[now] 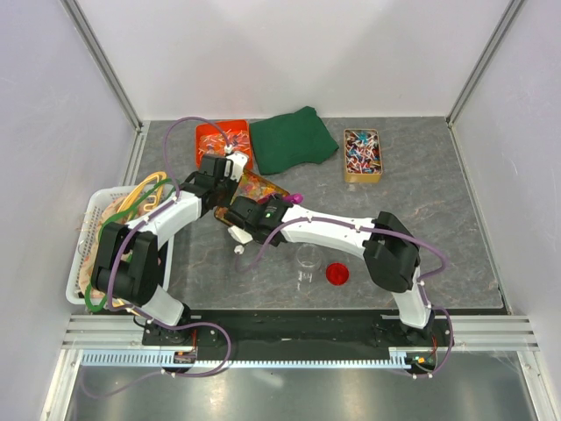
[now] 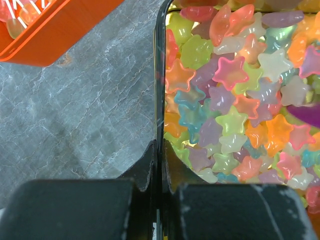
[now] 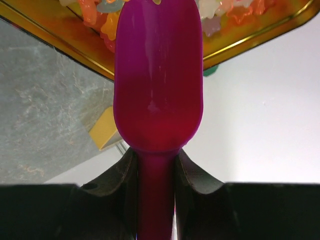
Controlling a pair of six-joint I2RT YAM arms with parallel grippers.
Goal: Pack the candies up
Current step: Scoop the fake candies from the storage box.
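Note:
The candies (image 2: 235,90) are small star-shaped gummy pieces in orange, yellow, pink, green and purple, heaped in a shallow gold tin (image 1: 263,186). My left gripper (image 2: 161,155) is shut on the tin's thin left rim (image 2: 161,75); in the top view it (image 1: 235,167) sits at the tin's far-left end. My right gripper (image 3: 156,170) is shut on the handle of a magenta scoop (image 3: 157,85). The scoop's tip reaches the candies (image 3: 100,15) at the tin's edge (image 3: 60,30). The scoop (image 1: 295,199) shows at the tin's right side.
A clear open jar (image 1: 307,260) and its red lid (image 1: 337,273) stand near the front. An orange tray (image 1: 223,140), a green cloth (image 1: 294,140) and a wooden box of wrapped sweets (image 1: 362,155) lie at the back. A white basket (image 1: 96,246) stands at the left.

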